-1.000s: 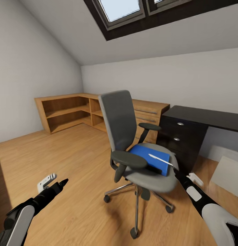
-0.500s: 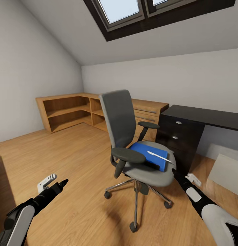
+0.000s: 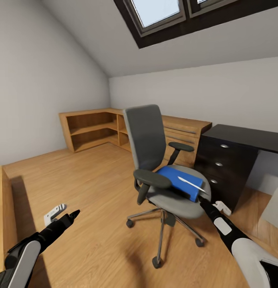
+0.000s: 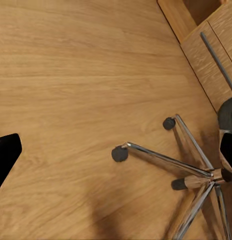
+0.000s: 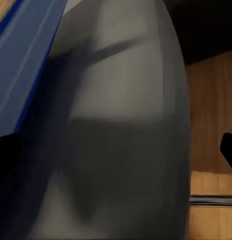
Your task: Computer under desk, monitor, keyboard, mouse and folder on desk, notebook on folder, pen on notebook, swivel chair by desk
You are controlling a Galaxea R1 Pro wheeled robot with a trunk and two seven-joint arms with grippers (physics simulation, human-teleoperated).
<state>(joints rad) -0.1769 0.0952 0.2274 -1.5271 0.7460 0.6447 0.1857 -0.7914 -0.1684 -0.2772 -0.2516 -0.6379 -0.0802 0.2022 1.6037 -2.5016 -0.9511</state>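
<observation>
The swivel chair [image 3: 146, 138] stands on the wood floor in front of the black desk [image 3: 251, 136] and its drawer unit. The blue folder [image 3: 173, 179] lies on its grey seat [image 5: 126, 130], and the pale pen [image 3: 191, 184] lies on top of the folder [image 5: 26, 60]. My right gripper [image 3: 213, 204] is open, right at the seat's front edge by the folder's corner. Low at the left, away from the chair, my left gripper [image 3: 64, 212] hangs open over the floor, with the chair's star base [image 4: 171, 160] ahead of it. The computer [image 3: 274, 209] shows at the right edge. Notebook, monitor, keyboard and mouse are out of view.
Light wooden low cabinets [image 3: 95, 130] line the back walls to the left of the desk. A wood bed frame edge [image 3: 3, 224] runs along the left. A skylight sits in the sloped ceiling. Open plank floor [image 3: 87, 180] lies between me and the chair.
The whole view has shifted, so the camera moved; cabinets and chair sit further right in the picture. The bed frame edge has come into view. The left gripper keeps its pose; the right has shifted slightly left, closer to the folder's corner.
</observation>
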